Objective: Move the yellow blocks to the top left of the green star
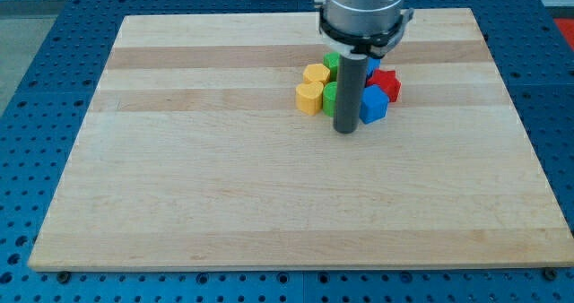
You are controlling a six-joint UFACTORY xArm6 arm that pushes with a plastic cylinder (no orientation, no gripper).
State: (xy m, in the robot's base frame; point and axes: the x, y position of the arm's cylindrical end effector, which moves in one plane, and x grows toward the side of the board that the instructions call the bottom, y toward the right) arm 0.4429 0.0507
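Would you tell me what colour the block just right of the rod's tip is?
Blue: the blue block sits right of my tip, seen in the camera view.

Two yellow blocks (311, 87), two green (330, 98), two blue (374, 106), one red (387, 83) — seven in the cluster

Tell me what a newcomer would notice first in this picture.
First, the dark rod coming down from the view's top, my tip on the board just below a tight cluster of blocks. In that cluster, two yellow blocks lie at the left, green blocks partly hidden behind the rod, and a blue block and a red block at the right.
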